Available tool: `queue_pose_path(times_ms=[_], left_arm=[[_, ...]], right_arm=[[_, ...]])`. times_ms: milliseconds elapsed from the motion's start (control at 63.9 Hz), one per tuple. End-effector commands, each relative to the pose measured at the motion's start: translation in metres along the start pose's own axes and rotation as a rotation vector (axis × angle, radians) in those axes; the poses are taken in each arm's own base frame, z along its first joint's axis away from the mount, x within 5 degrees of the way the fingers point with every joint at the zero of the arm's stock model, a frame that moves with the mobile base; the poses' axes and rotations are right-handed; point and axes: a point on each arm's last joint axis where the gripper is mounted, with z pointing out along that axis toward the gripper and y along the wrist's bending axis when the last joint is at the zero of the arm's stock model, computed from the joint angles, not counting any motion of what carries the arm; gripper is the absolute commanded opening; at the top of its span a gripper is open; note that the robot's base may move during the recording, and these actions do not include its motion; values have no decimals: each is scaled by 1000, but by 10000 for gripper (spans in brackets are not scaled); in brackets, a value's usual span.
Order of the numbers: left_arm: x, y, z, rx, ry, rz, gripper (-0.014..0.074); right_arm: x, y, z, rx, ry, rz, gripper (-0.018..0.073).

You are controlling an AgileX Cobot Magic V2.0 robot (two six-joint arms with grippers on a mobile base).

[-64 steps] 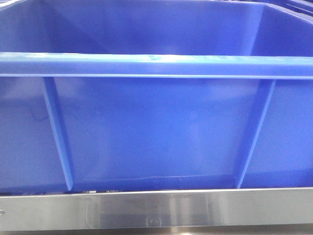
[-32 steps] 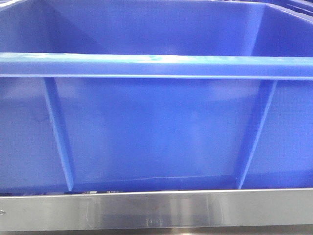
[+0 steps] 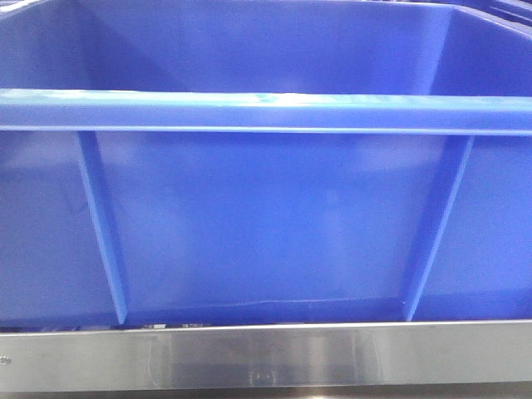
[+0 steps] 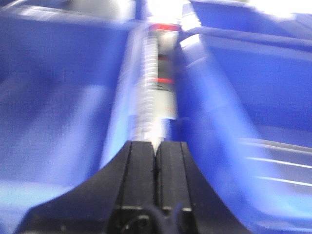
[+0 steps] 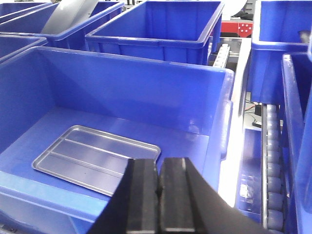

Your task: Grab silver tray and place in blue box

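Observation:
The silver tray (image 5: 92, 156) lies flat on the floor of the blue box (image 5: 146, 92), its two long ridges showing. My right gripper (image 5: 159, 168) hovers above the box's near right part, just right of the tray, shut with nothing between its fingers. The front view is filled by the blue box's ribbed side wall (image 3: 266, 216) and thick rim; neither gripper shows there. The left wrist view is motion-blurred. There my left gripper (image 4: 157, 146) is shut and empty over a gap between blue crates. The tray is a blur at the right of that view.
More deep blue crates (image 5: 161, 24) stand behind and to the right of the box. A dark grey tray (image 5: 68, 14) leans in one at the back left. A roller conveyor (image 5: 273, 161) runs along the right. A steel rail (image 3: 266, 357) crosses below the box.
In the front view the blue box has drifted very slightly to the right; nothing else differs.

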Motion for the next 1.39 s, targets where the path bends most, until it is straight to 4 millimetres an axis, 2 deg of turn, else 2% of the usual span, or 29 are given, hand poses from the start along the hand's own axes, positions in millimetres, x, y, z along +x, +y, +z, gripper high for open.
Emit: queue_pose_path(times_ms=[0, 63, 203, 970, 1111, 1236, 1377], left_arm=[[-3, 1, 0, 3, -213, 8, -104], [15, 4, 3, 0, -225, 10, -104], [22, 4, 4, -5, -140, 10, -104], [22, 4, 4, -5, -138, 10, -104], [22, 4, 4, -5, -138, 10, -104], [22, 4, 4, -5, -138, 10, -104], [22, 4, 4, -5, -138, 10, -104]], right_arm=[[-15, 2, -1, -13, -99, -23, 53], [-15, 2, -1, -13, -99, -23, 53], [-14, 2, -1, -13, -96, -23, 53], [-13, 1, 0, -8, -95, -33, 53], [-11, -1, 1, 47, -97, -54, 53], [-1, -5, 7, 162, -131, -48, 53], [30, -14, 20, 282, -115, -21, 53]])
